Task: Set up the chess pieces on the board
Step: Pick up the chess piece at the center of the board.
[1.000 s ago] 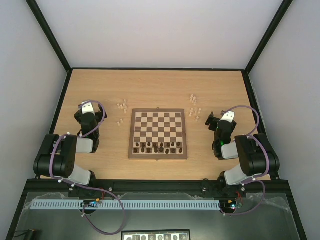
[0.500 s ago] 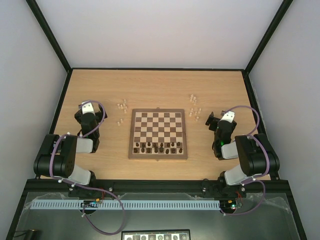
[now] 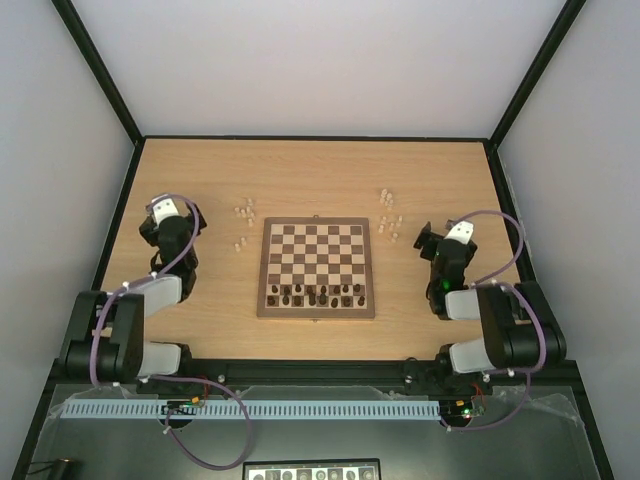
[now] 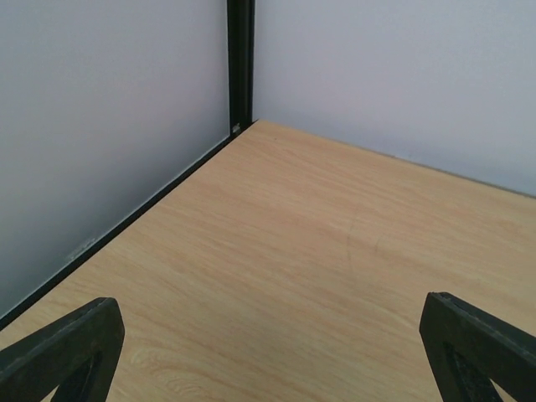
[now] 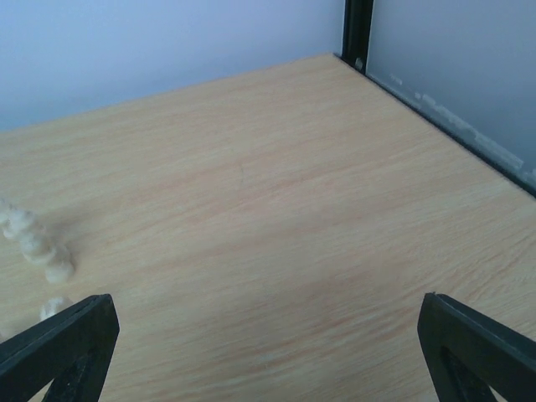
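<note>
left end effector [image 4: 268, 303], right end effector [image 5: 266, 300]: wide open, empty | chess pieces [image 3: 243, 212] flank board [image 3: 316, 250] | dark chessmen [image 3: 316, 294] on near rows

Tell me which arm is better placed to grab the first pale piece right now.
Right, probably. The pale chess pieces lie just left of the open right fingers in the right wrist view; the left fingers face the far corner, their wrist view showing no pieces.
</note>
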You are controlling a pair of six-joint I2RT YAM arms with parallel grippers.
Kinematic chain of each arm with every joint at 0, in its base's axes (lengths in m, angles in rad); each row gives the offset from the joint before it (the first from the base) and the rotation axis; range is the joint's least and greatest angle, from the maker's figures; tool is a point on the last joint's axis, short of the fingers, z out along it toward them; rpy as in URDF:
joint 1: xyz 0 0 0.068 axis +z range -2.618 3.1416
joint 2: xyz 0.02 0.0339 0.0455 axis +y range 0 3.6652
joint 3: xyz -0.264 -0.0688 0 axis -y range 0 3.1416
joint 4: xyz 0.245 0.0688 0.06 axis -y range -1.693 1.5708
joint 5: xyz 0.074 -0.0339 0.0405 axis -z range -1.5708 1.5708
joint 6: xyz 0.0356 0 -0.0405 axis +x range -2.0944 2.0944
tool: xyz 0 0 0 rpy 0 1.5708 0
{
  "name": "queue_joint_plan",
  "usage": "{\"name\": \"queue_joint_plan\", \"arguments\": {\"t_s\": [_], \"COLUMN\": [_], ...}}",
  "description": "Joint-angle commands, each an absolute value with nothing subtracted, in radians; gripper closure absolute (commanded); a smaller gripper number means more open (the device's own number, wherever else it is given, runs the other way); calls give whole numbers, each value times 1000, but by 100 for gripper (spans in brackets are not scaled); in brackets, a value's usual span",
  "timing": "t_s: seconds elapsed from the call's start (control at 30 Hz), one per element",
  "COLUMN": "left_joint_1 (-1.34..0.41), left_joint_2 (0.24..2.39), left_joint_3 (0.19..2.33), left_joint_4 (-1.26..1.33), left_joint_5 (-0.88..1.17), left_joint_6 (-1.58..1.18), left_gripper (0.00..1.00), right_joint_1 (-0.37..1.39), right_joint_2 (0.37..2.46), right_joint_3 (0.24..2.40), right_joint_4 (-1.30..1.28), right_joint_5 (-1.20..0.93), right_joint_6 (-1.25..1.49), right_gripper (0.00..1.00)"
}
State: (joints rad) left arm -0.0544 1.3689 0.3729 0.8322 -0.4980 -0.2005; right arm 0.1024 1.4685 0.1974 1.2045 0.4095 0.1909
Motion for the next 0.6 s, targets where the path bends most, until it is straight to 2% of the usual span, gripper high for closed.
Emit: {"name": "queue_joint_plan", "arguments": {"t_s": [0.0, 0.2, 0.33, 0.43, 0.57], "left_joint_1": [-77, -101, -103, -103, -103], "left_joint_2": [1236, 871, 686, 663, 751], "left_joint_3": [395, 415, 545, 712, 949], "left_joint_4": [666, 421, 194, -18, -256], "left_joint_5": [-461, -321, -290, -292, -215], "left_joint_6": [-240, -337, -429, -480, -527], "left_gripper": [0, 0, 0, 0, 1], "right_joint_1": [104, 107, 107, 105, 103], "right_joint_2": [1249, 1005, 1001, 1073, 1089], "right_joint_3": [354, 615, 901, 1092, 1142], "right_joint_4": [812, 380, -21, -268, -326], "right_joint_5": [452, 252, 151, 5, -202], "right_joint_6": [239, 367, 538, 551, 538], "right_gripper": [1, 1, 1, 1, 1]}}
